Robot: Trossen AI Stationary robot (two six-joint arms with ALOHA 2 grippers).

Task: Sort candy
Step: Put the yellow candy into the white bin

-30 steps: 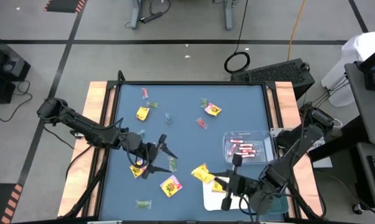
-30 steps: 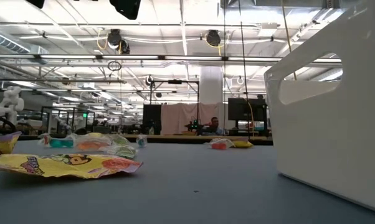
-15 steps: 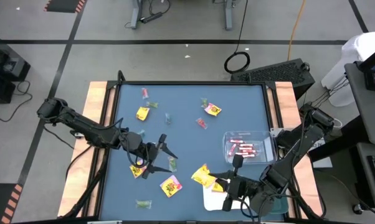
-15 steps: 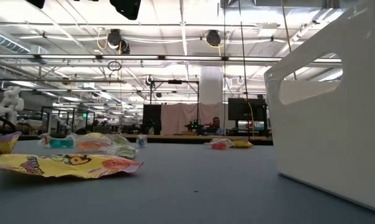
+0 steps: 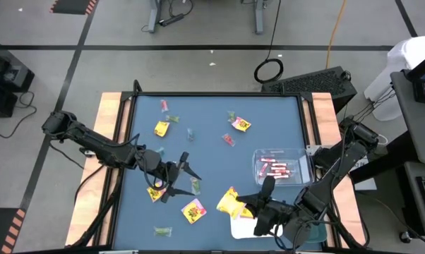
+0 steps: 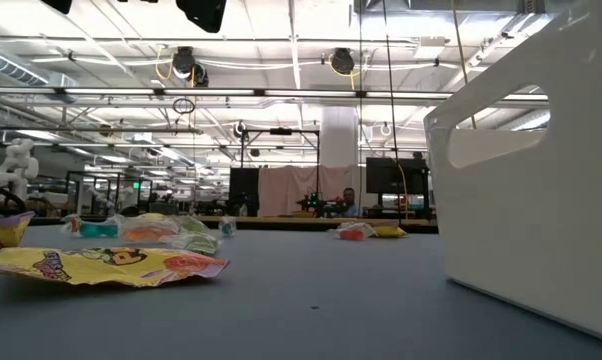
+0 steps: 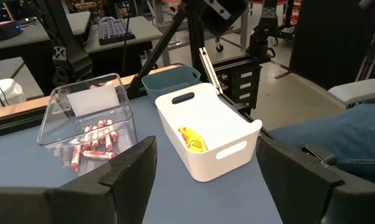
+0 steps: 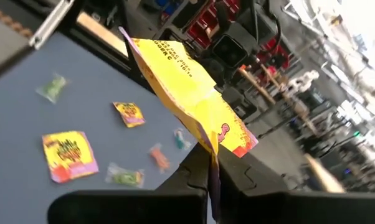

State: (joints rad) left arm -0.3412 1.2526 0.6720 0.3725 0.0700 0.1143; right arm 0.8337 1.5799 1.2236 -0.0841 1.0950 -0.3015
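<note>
R gripper [image 5: 249, 207], jaws clamped on a yellow packet [image 5: 230, 200], hangs just beside the white bin [image 5: 239, 226]. L gripper [image 5: 177, 178], jaws apart, hovers mid-counter w/ loose candy [image 5: 193, 210] nearby.

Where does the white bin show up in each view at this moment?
High view: white bin at the table's near edge, mostly hidden under the right arm.
Low view: fills the right side, close to the camera.
Left wrist view: centre, one yellow packet inside.
Right wrist view: not in it.
Shared landmark: the clear tray of pink-red sticks, beside the bin.
</note>
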